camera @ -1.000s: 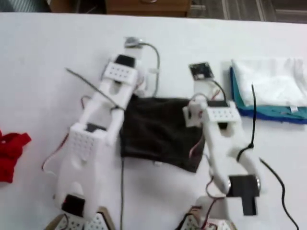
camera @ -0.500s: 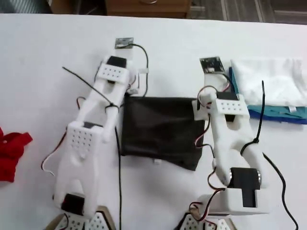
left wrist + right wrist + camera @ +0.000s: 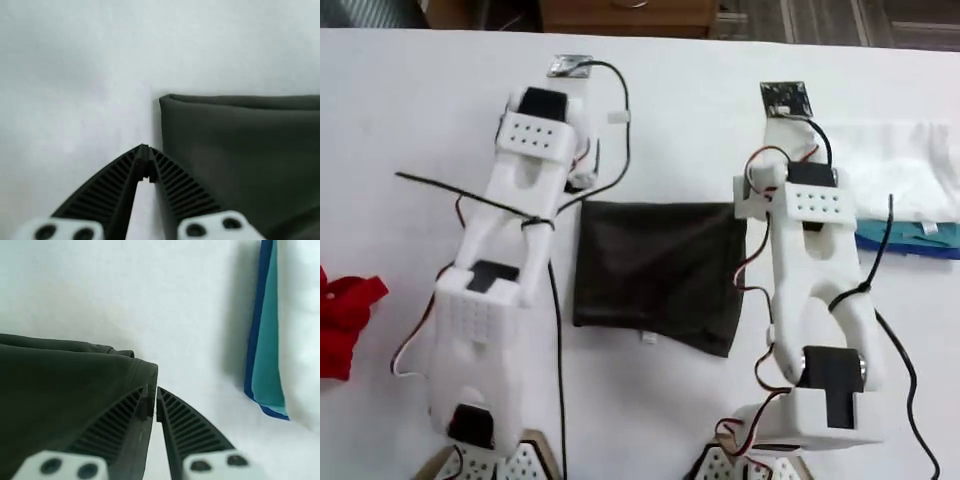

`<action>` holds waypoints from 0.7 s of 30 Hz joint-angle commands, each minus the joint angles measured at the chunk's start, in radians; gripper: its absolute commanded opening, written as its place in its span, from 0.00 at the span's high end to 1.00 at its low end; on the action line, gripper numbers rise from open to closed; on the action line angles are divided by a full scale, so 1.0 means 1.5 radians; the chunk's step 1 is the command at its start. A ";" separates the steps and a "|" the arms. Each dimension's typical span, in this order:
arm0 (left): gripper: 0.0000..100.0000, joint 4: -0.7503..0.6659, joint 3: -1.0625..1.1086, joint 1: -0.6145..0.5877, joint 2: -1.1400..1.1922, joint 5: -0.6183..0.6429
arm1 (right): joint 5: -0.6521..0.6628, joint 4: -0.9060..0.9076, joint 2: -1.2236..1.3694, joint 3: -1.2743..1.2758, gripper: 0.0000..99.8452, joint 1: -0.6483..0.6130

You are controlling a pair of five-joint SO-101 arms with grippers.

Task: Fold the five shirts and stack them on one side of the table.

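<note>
Middle shirt (image 3: 655,275): plain dark charcoal, faint olive tint. Left-edge shirt (image 3: 345,315): solid red. Stack: white shirt (image 3: 910,165) over teal shirt (image 3: 267,370) over blue shirt (image 3: 248,375). Table (image 3: 410,100): white. Left arm (image 3: 485,300), right arm (image 3: 815,270): white shells, black motors.

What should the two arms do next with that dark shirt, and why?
Probably open both and take the dark shirt by its far corners, to carry it to the stack of folded shirts. The left gripper and right gripper sit shut at those corners, and the shirt lies folded flat.
</note>
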 commanded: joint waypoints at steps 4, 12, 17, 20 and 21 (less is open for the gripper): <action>0.97 0.061 -0.005 0.029 -0.050 -0.010 | 0.006 -0.023 -0.003 0.007 0.98 0.003; 0.97 0.014 0.145 0.047 -0.061 -0.026 | 0.010 -0.058 0.084 0.010 0.98 -0.019; 0.97 -0.082 0.317 0.050 -0.147 -0.030 | 0.053 -0.057 0.157 0.010 0.98 0.014; 0.97 -0.138 0.431 0.074 -0.225 -0.049 | 0.059 -0.059 0.159 0.005 0.98 0.058; 0.97 -0.155 0.468 0.084 -0.253 -0.061 | 0.060 -0.059 0.159 -0.001 0.98 0.067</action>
